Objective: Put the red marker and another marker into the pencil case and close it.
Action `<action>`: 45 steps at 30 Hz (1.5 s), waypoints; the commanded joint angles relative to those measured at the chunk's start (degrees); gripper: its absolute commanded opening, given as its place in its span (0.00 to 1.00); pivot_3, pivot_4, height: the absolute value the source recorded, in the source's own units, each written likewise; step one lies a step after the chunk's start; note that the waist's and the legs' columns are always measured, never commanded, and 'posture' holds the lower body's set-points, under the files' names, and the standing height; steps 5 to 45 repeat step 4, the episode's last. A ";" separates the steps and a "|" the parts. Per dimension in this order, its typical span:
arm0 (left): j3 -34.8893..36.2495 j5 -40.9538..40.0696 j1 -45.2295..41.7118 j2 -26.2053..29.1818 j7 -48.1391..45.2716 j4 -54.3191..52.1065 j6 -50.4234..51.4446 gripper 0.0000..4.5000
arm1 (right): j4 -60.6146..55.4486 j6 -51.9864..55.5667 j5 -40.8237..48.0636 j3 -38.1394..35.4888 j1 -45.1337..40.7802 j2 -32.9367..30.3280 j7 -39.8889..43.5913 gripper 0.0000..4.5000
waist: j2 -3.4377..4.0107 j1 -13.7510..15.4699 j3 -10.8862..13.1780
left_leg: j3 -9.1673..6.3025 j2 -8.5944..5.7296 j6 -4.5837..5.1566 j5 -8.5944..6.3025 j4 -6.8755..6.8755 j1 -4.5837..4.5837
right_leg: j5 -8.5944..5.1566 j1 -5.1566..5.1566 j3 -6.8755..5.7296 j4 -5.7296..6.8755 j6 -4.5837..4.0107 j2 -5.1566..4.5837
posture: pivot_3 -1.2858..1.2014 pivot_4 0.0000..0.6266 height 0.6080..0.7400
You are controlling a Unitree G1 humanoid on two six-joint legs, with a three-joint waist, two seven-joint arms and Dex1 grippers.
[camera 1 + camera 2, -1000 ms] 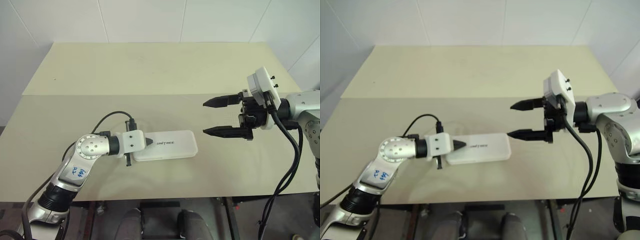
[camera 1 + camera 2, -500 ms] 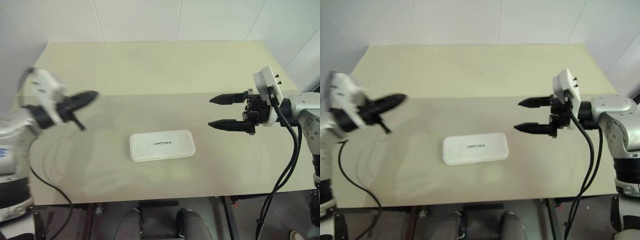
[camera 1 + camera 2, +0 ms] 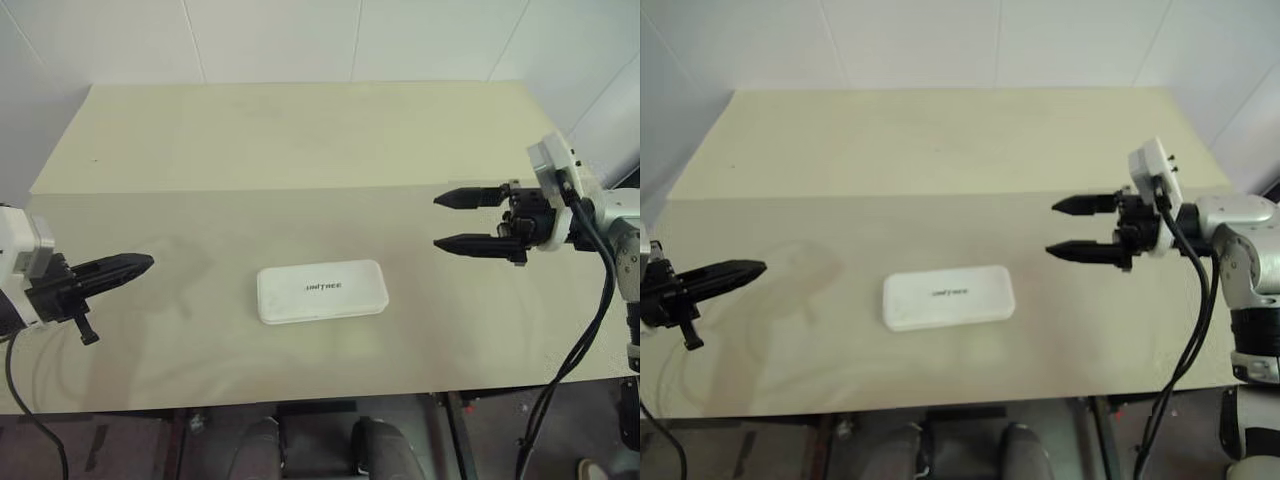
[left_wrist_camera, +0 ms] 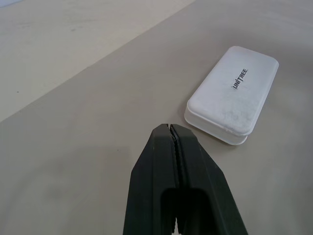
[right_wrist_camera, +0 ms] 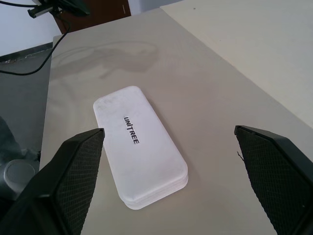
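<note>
Jaws: your left gripper (image 3: 140, 263) is pinched fully together with nothing between the fingers; your right gripper (image 3: 448, 221) is spread wide, also carrying nothing. Left one hangs over the worktop's (image 3: 300, 140) left edge, pointing inward; right one hangs near the right edge, pointing left. Pencil case (image 3: 322, 291) lies flat with its lid on top, dark lettering up, about midway between the side edges and toward the front edge. It's well apart from both grippers, neither touching it.
</note>
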 commanded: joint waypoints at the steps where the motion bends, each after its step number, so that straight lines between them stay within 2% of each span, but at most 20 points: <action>1: 1.69 -1.61 1.29 0.76 -0.52 -1.74 -0.29 0.01 | -0.04 -0.41 0.59 -1.44 -1.12 -0.09 1.01 1.00 | 0.00 -0.17 0.00 | 0.02 0.00 0.00 0.00 -0.01 0.00 | 0.00 0.00 0.01 0.00 0.00 0.00 | 0.52 0.24 1.00; 45: 0.99 -1.31 0.91 0.64 0.53 -1.17 -0.83 0.01 | 0.41 0.05 1.23 -1.86 -2.09 0.77 0.78 1.00 | 0.00 -0.28 0.00 | 0.05 0.00 0.00 0.00 0.01 0.00 | 0.00 -0.02 0.03 -0.01 0.00 -0.01 | 0.52 0.24 1.00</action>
